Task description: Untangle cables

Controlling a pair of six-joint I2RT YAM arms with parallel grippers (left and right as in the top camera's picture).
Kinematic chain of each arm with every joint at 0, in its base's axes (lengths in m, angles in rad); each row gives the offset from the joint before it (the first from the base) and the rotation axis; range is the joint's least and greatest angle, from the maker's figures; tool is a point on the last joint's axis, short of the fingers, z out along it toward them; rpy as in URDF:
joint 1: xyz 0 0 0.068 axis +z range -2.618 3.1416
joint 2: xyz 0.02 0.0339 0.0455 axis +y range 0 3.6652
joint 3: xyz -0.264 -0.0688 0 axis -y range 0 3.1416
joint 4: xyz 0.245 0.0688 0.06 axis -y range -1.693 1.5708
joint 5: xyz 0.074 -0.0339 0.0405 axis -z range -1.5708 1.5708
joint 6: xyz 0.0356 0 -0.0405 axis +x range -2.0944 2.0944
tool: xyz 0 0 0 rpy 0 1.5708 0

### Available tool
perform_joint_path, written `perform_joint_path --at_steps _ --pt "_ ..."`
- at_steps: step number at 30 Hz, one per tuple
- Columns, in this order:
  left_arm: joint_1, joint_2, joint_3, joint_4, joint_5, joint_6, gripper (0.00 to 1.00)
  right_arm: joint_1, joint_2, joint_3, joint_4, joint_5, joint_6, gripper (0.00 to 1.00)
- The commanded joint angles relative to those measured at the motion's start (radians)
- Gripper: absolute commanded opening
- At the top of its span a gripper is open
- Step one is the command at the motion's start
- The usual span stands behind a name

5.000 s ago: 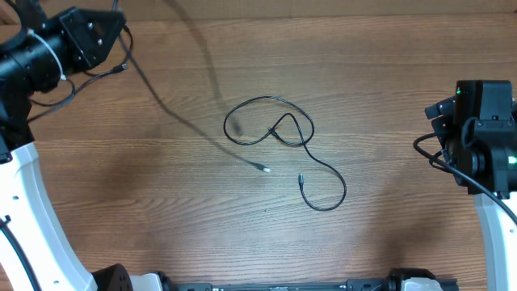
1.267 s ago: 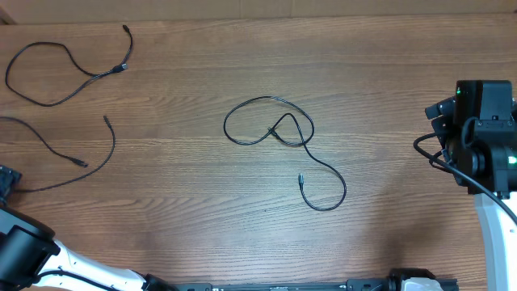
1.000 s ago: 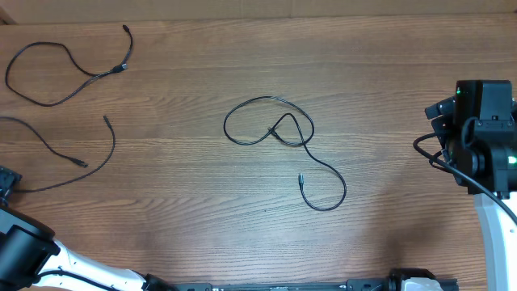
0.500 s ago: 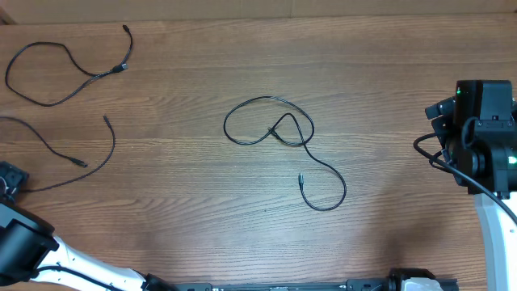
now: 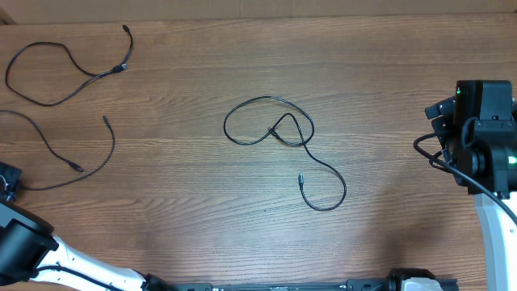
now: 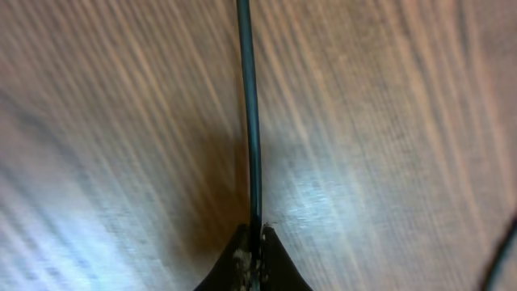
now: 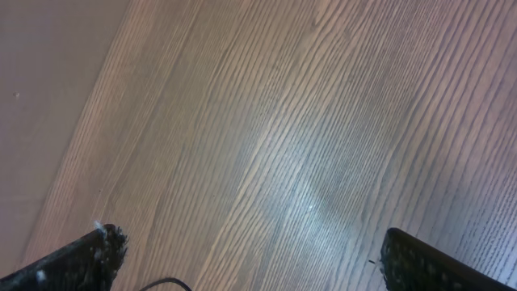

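Now: the left gripper (image 6: pixel 252 257) is pinched shut on the left cable (image 6: pixel 249 121), a thin black cord that runs straight out from the fingertips across the wood.
Where that is: from above, the gripper sits at the table's left edge and the cord's lower run leads into it; both small plugs lie free further in.
Other cables: the top-left cable (image 5: pixel 46 104) lies in a loose loop near the far corner, close to the held one but not crossing it. The centre cable (image 5: pixel 279 129) lies alone mid-table, well apart from both, looped once over itself.
Right gripper (image 7: pixel 250 236): spread wide and empty, over bare wood on the right side, away from every cord.
Step in hand: I judge the three are already separated, and this is the laying-out of the left one.
Next move: probably letting go of the cord where it lies, clear of the top-left loop so the two do not cross.
After that: the centre cable's crossing looks like the last thing to open, and the right arm is nearer to it.
Surface: the table (image 5: pixel 388 97) is brown wood grain with a soft sheen.
Room: only a pale strip shows past the far edge; nothing more can be told.
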Motion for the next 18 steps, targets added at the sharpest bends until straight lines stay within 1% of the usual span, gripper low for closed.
perform_joint_path --at_steps 1,2,3,5,6,8,15,18 --pt "-0.004 0.015 -0.006 0.021 0.156 -0.135 0.05 -0.003 -0.003 0.007 0.005 0.015 -0.003 1.00" --pt "-0.004 0.015 -0.006 0.028 0.190 -0.170 0.05 -0.003 -0.003 0.007 0.005 0.015 -0.003 1.00" --pt "-0.004 0.015 -0.006 0.041 0.253 -0.255 0.05 -0.003 -0.003 0.007 0.005 0.015 -0.003 1.00" --pt "-0.004 0.015 -0.006 0.054 0.304 -0.310 0.04 -0.003 -0.003 0.007 0.005 0.015 -0.003 1.00" --pt "-0.004 0.015 -0.006 0.059 0.325 -0.319 0.04 -0.003 -0.003 0.007 0.005 0.015 -0.003 1.00" --pt "-0.004 0.015 -0.006 0.066 0.359 -0.321 0.04 -0.003 -0.003 0.007 0.005 0.015 -0.003 1.00" --pt "-0.002 0.007 0.000 0.065 0.366 -0.316 0.04 -0.003 -0.003 0.007 0.005 0.015 -0.003 1.00" --pt "-0.002 0.000 0.039 0.063 0.430 -0.281 0.06 -0.003 -0.003 0.007 0.005 0.015 -0.003 1.00"
